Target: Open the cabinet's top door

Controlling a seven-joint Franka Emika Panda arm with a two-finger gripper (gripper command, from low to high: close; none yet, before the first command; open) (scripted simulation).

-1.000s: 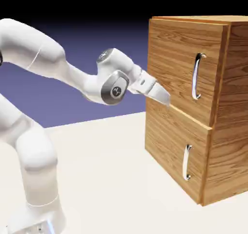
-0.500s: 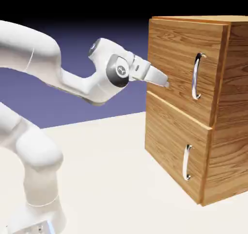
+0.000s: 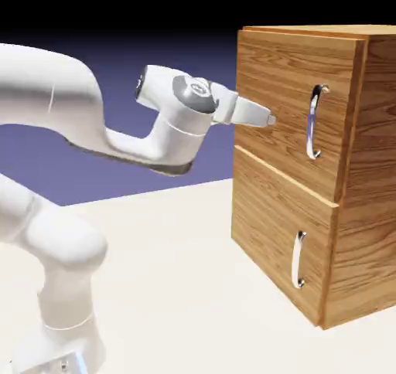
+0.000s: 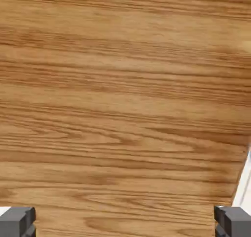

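The cabinet point(image 3: 363, 210) stands at the right of the exterior view, light-brown wood grain with two door panels. The top door point(image 3: 280, 71) carries a long curved silver handle point(image 3: 313, 122) near its right edge. My gripper point(image 3: 268, 120) points level at the top door's face, to the left of the handle and about at its height, apart from the handle. In the hand view the top door's wood point(image 4: 125, 99) fills the picture. My gripper point(image 4: 125, 223) is open, its grey fingertips point(image 4: 17, 221) wide apart with nothing between them.
Below the top door is the smaller lower door point(image 3: 271, 226) with a short silver handle point(image 3: 298, 260). The pale table point(image 3: 170, 287) spreads out in front of the cabinet. A pale sliver point(image 4: 243, 182) shows at the hand view's right edge.
The hand has risen from the seam between the doors, levelled out, and moved right, closer to the top door's handle. The jaws stayed open.
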